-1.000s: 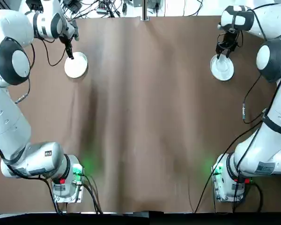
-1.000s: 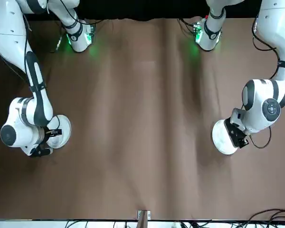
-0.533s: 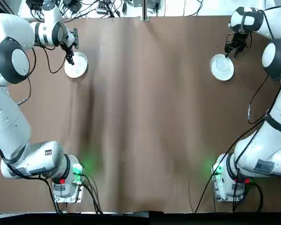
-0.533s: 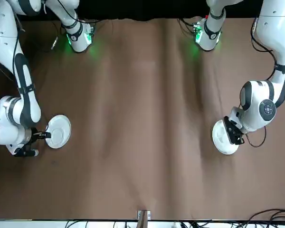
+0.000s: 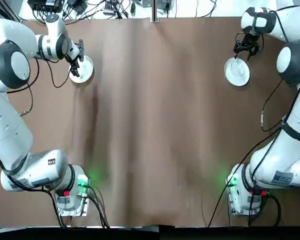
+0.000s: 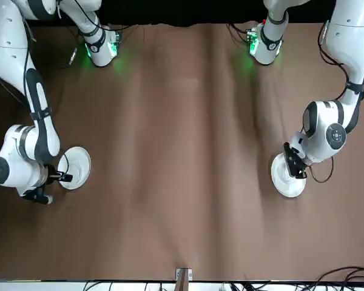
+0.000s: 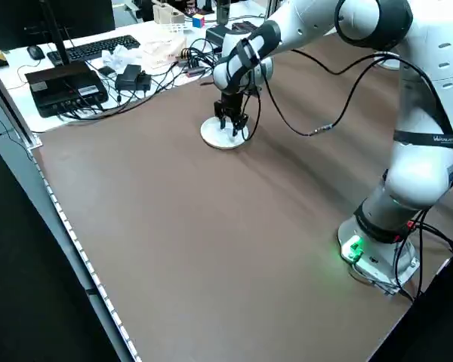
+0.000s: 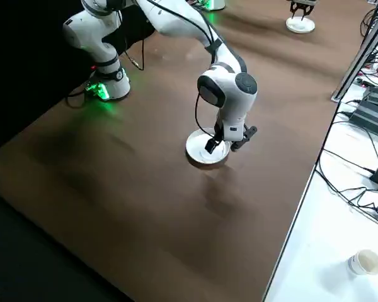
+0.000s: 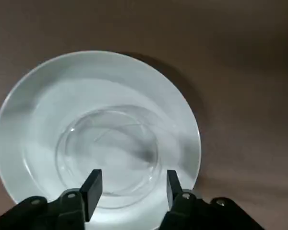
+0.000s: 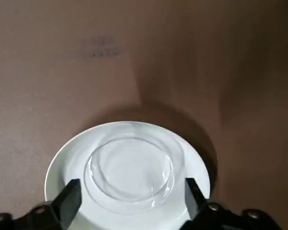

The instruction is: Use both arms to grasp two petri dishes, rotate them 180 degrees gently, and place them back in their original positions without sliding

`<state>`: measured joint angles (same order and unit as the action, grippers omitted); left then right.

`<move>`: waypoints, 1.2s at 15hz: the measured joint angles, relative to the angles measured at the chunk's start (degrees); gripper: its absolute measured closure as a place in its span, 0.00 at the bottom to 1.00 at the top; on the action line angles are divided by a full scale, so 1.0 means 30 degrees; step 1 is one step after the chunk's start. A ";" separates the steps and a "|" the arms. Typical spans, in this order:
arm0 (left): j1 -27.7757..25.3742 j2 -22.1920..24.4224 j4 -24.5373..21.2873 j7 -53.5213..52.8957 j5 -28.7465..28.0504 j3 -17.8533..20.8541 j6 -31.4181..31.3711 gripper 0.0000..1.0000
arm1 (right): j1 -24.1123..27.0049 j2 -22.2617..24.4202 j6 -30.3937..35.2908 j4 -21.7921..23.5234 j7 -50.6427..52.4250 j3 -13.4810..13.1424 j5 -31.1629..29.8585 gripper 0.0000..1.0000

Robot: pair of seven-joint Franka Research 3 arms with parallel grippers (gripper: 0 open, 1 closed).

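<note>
Each petri dish is a clear shallow round dish resting on a white saucer. The left one (image 5: 83,69) (image 9: 108,158) lies at the table's far left, the right one (image 5: 237,72) (image 10: 129,170) at the far right. My left gripper (image 5: 76,63) (image 9: 132,188) hovers open over its dish's edge, nothing between its fingers. My right gripper (image 5: 245,50) (image 10: 132,195) hangs open by the far edge of its dish, fingers spread about as wide as the clear dish. The front view shows the left dish (image 6: 288,177) and the right dish (image 6: 75,168).
A brown cloth (image 5: 155,125) covers the table. The arm bases with green lights stand at the near edge (image 5: 72,192) (image 5: 242,192). Beyond the far edge a desk holds a keyboard, boxes and cables (image 7: 83,68). A paper cup (image 8: 364,262) sits on that white desk.
Both wrists have turned and shifted slightly above their dishes: the right gripper moved a little outward, then partly back. Both dishes stay where they were.
</note>
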<state>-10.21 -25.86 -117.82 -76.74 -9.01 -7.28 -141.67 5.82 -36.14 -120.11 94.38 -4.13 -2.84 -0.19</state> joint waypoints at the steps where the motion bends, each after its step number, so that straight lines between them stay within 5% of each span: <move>1: -0.0256 0.0000 -0.0305 -0.0450 0.0000 -0.0086 -0.0408 0.37 | 0.0026 0.0001 0.0000 -0.0082 -0.0412 -0.0048 0.0000 0.00; 7: -0.0578 -0.0049 -0.0995 -0.1445 0.0000 -0.0215 -0.1511 0.45 | 0.0016 0.0082 0.0462 -0.0348 -0.1615 -0.0061 0.0000 0.00; 18: -0.0579 -0.0237 -0.2171 -0.1558 0.0000 -0.0260 -0.3406 0.53 | 0.0192 0.0468 0.0925 -0.0521 -0.9620 -0.0189 -0.0002 0.00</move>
<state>-11.95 -26.57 -124.34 -81.41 -9.01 -8.06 -151.89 6.39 -34.73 -117.34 92.81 -32.98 -3.41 -0.20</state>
